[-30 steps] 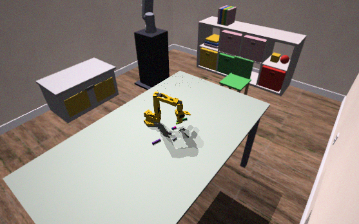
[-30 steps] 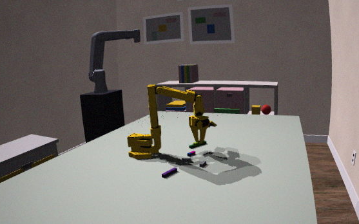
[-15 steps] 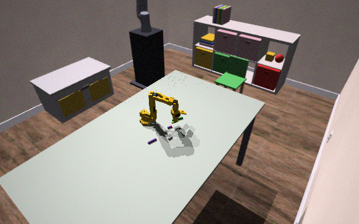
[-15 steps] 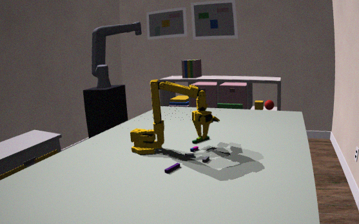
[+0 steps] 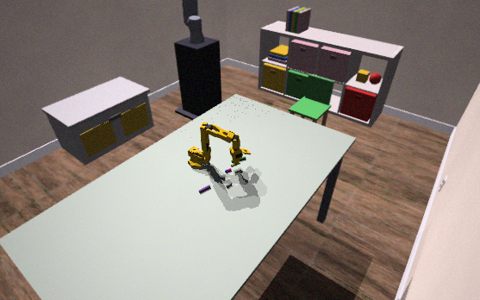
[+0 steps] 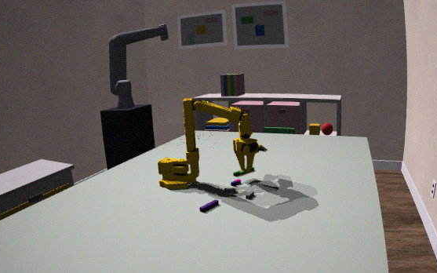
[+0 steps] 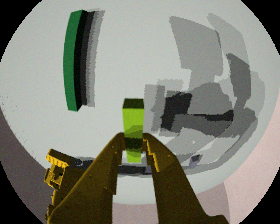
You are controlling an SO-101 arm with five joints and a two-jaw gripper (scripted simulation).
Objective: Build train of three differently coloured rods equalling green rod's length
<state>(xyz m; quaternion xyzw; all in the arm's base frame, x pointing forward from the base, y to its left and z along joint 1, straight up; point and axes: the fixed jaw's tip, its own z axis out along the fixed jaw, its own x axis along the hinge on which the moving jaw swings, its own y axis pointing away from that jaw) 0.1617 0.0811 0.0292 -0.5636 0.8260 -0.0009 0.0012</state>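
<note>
My gripper (image 5: 235, 163) (image 6: 246, 170) (image 7: 134, 139) is shut on the lime rod (image 7: 133, 116), which sticks out beyond the fingertips in the wrist view. The green rod (image 7: 70, 60) lies apart on the table, left of the lime rod in that view. In the exterior view, green shows at the fingertips, but the two rods cannot be told apart there. The magenta rod (image 6: 238, 182) lies in front of the gripper, with the blue rod (image 6: 233, 183) at its left end; any gap is too small to see. The purple rod (image 5: 204, 189) (image 6: 209, 205) lies further toward the front.
A small grey rod (image 5: 229, 185) (image 6: 250, 194) lies on the table (image 5: 115, 224) (image 6: 125, 235) right of the purple rod. The arm's shadow covers the area around it and makes dark things hard to tell. The arm's base (image 5: 196, 159) (image 6: 173, 172) stands left of the rods.
</note>
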